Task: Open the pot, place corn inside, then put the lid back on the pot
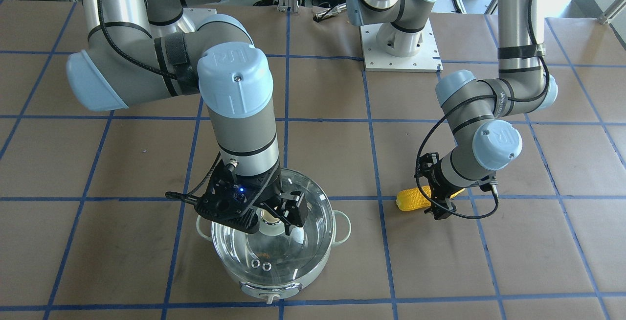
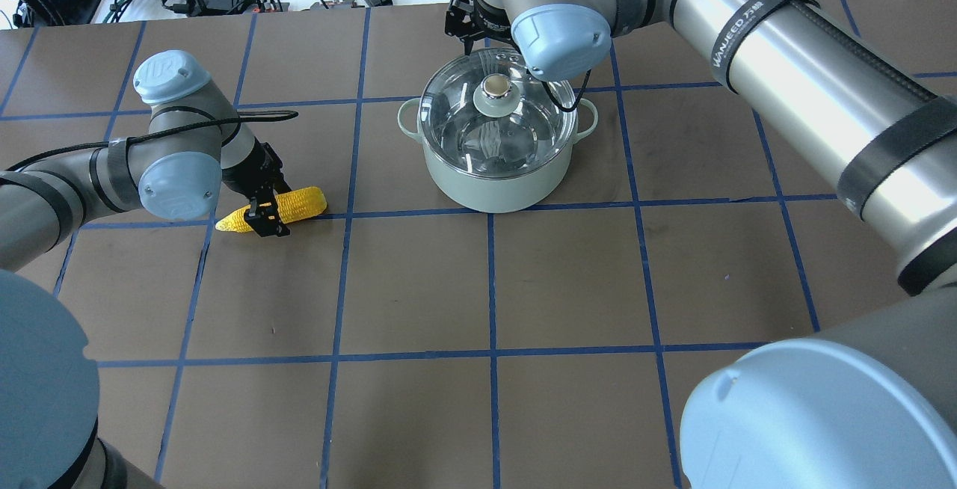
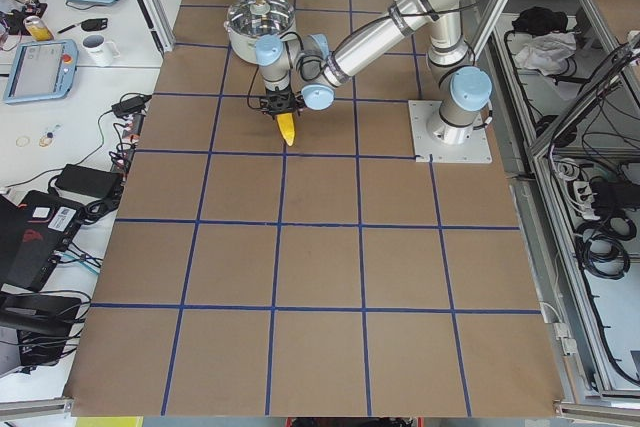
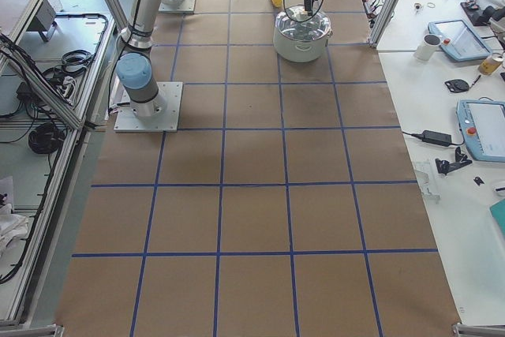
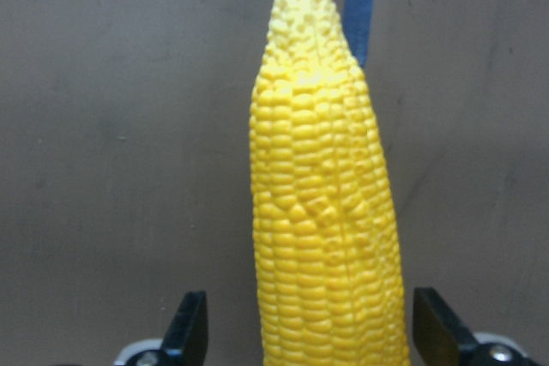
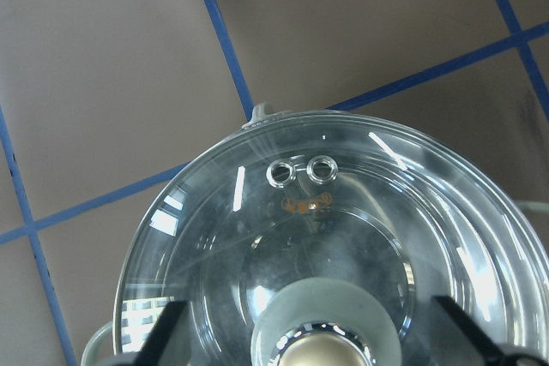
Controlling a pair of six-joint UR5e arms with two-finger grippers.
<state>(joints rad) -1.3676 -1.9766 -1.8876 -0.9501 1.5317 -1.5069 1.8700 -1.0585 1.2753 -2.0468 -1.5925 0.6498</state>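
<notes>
Corn [image 5: 326, 212] lay inside the wide-apart left gripper [image 5: 310, 319], gaps both sides; right gripper [image 6: 310, 310], fingers also apart, straddled the knob [image 6: 324, 351] of the lid [image 6: 343, 203] on the pot [image 2: 493, 182].

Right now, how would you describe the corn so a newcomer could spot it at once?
On the brown table gridded with blue tape, find the pale green pot under its glass lid. On the robot's left of it, the corn lies flat along a tape line, the left gripper open astride it. It is the only bright yellow thing, tapered to a point.
</notes>
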